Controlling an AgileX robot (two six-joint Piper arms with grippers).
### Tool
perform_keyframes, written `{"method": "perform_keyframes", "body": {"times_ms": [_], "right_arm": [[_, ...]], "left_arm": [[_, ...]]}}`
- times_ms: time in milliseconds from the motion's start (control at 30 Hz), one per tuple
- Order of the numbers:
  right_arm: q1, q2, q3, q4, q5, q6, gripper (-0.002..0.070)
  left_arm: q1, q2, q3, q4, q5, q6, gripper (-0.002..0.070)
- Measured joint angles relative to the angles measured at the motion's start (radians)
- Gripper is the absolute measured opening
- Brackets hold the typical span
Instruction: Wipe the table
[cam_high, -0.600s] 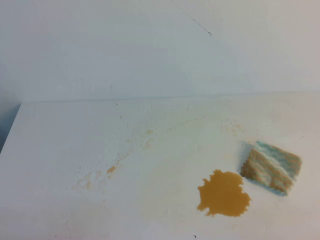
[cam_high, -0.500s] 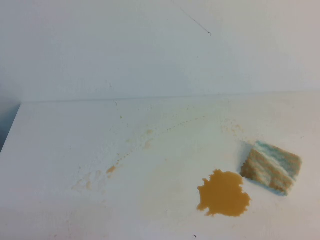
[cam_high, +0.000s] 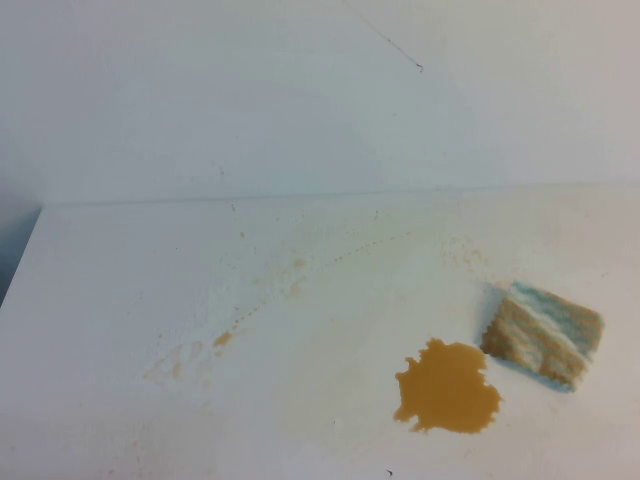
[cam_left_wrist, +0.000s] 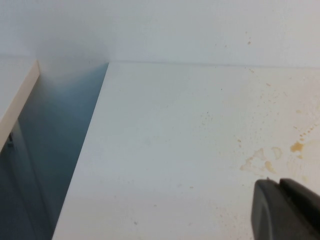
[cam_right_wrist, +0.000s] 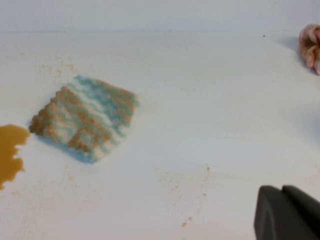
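Note:
A brown puddle (cam_high: 446, 388) lies on the white table (cam_high: 120, 290) at the front right, its edge also in the right wrist view as the puddle (cam_right_wrist: 9, 152). Just right of it lies a folded striped cloth (cam_high: 543, 333), teal, white and tan, flat on the table; the cloth (cam_right_wrist: 86, 117) is untouched. Neither arm shows in the high view. My left gripper (cam_left_wrist: 281, 185) hangs shut above the left part of the table, near faint dried stains (cam_left_wrist: 260, 160). My right gripper (cam_right_wrist: 282, 191) is shut and empty, well short of the cloth.
Dried brown specks and smears (cam_high: 222, 338) trail across the table's middle. The table's left edge (cam_left_wrist: 82, 150) drops to a dark gap beside another white surface (cam_left_wrist: 17, 90). A pink crumpled object (cam_right_wrist: 311, 47) sits at the far right. A wall (cam_high: 300, 100) backs the table.

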Motion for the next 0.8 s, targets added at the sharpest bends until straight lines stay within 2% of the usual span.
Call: {"method": "perform_keyframes", "body": {"times_ms": [133,233,300,467,533,667,800], "right_arm": [[0.000,0.000,0.000,0.040,0.000,0.000,-0.0002],[0.000,0.000,0.002,0.163,0.000,0.002,-0.0002],[0.000,0.000,0.002,0.320,0.000,0.015,-0.0002],[0.000,0.000,0.002,0.840,-0.016,0.063,-0.0002],[0.000,0.000,0.002,0.976,-0.063,0.063,-0.0002],[-0.001,0.000,0.002,1.063,-0.181,-0.035,-0.0002],[-0.001,0.000,0.002,1.078,-0.196,-0.171,-0.0002]], "left_arm": [[0.000,0.000,0.000,0.000,0.000,0.000,-0.0003],[0.000,0.000,0.000,0.000,0.000,0.000,-0.0003],[0.000,0.000,0.000,-0.002,0.000,0.000,-0.0003],[0.000,0.000,0.000,-0.002,0.000,0.000,-0.0003],[0.000,0.000,0.000,-0.002,0.000,0.000,-0.0003],[0.000,0.000,0.000,-0.002,0.000,0.000,-0.0003],[0.000,0.000,0.000,-0.002,0.000,0.000,-0.0003]]}}
